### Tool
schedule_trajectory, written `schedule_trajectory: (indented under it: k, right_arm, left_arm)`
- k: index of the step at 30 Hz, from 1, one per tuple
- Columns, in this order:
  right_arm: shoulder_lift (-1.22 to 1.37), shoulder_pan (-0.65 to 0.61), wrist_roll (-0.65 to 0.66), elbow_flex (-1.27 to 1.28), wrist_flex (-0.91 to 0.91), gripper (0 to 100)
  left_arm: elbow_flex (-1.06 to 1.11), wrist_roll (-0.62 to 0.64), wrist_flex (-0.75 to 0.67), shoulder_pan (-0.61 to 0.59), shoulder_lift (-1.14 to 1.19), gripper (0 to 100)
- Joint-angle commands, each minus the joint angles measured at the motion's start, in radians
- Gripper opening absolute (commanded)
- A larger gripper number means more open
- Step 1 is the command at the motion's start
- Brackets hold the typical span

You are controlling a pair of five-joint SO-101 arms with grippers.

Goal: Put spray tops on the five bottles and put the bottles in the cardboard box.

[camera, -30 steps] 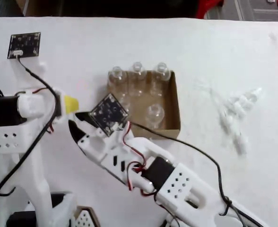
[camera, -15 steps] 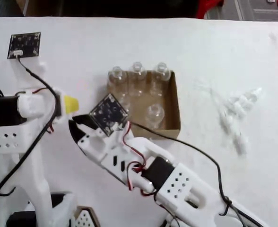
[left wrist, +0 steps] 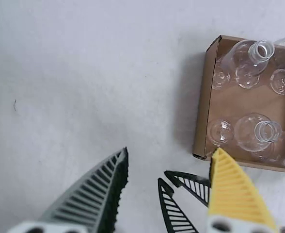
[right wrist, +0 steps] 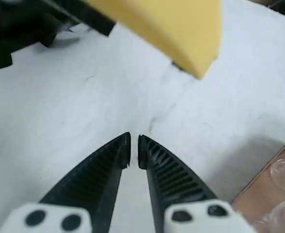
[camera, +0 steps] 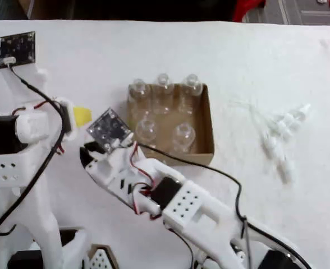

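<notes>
The cardboard box [camera: 207, 120] lies mid-table with several clear bottles [camera: 164, 84] standing in it, their necks bare. It also shows in the left wrist view, box [left wrist: 203, 121] and bottles [left wrist: 251, 131]. Loose white spray tops [camera: 282, 130] lie on the table to the right of the box. My left gripper [left wrist: 170, 154] hangs open just left of the box, its yellow finger [camera: 82, 116] visible from above. My right gripper [right wrist: 134, 141] is shut on nothing, low over the cloth beside the box's near left corner, and its black fingers [left wrist: 181, 194] sit between the left gripper's fingers.
A white cloth [camera: 255, 61] covers the table. The two arms crowd the space left of the box, the right arm [camera: 187, 204] stretching in from the near right. A box corner [right wrist: 273, 179] lies close to the right gripper.
The right arm has shifted left, uncovering another bottle in the box's near row. The left arm has moved slightly left and away.
</notes>
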Motion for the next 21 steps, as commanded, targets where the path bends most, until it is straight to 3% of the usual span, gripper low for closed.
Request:
schedule_trajectory:
  k: [1, 15, 21]
  right_arm:
    - [0.035, -0.033, 0.000, -0.037, -0.027, 1.6]
    - [0.111, -0.045, 0.000, -0.041, -0.041, 1.6]
    - [0.148, -0.073, 0.000, -0.041, -0.064, 1.6]
  left_arm:
    - [-0.074, 0.015, 0.000, -0.016, 0.002, 26]
    - [-0.410, 0.015, -0.003, -0.298, 0.002, 26]
    - [-0.647, 0.029, -0.084, -0.541, 0.002, 26]
